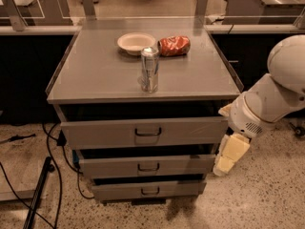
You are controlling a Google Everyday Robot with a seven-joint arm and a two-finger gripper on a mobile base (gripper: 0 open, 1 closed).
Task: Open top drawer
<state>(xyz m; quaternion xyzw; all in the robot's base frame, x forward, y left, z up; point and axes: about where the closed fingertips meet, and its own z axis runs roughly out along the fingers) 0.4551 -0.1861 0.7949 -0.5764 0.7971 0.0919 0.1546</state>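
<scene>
The top drawer (105, 132) is the widest grey metal front, just under the cabinet top, with a small dark bracket handle (148, 132) at its centre. Its front stands a little forward, with a dark gap above it. The mid-sized drawer (109, 166) and the smallest drawer (119, 191) sit below it. My gripper (227, 157) hangs on the white arm (271, 99) at the right edge of the cabinet, level with the top drawer, right of the top handle and apart from it.
On the cabinet top (100, 75) stand a silver can (149, 69), a white bowl (136, 42) and a red crumpled can (174, 46). Black cables (50, 156) and a dark stand leg (38, 194) lie on the floor at left. Desks line the back.
</scene>
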